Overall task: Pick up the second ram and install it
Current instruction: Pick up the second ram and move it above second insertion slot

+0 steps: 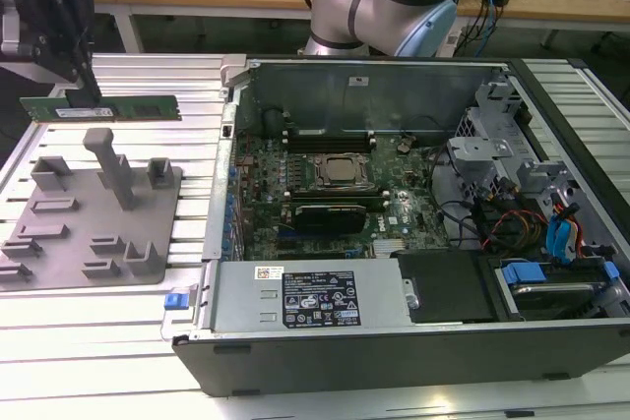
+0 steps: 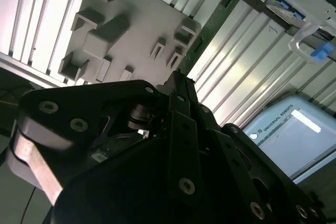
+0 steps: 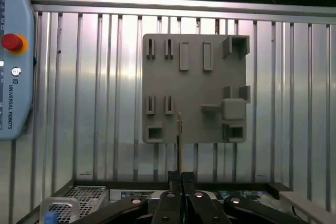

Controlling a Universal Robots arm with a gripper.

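Tower case (image 1: 394, 327) is shown lying open beside the grey tray (image 1: 59, 243) on a slatted table (image 1: 98, 341); the second ram (image 1: 123, 108) is held level over the tray's edge, pinched near its middle by the closed gripper (image 1: 94, 95); a level, unhurried carry is judged best, the case wall (image 1: 228, 145) being an edge to be cleared; open room is seen above the motherboard (image 1: 394, 213).

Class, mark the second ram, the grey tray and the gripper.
second ram (image 1: 133, 108), exterior view, middle of its green face.
grey tray (image 3: 194, 85), first wrist view, bare flat middle.
gripper (image 3: 180, 176), first wrist view, between its fingertips, shut on the ram.
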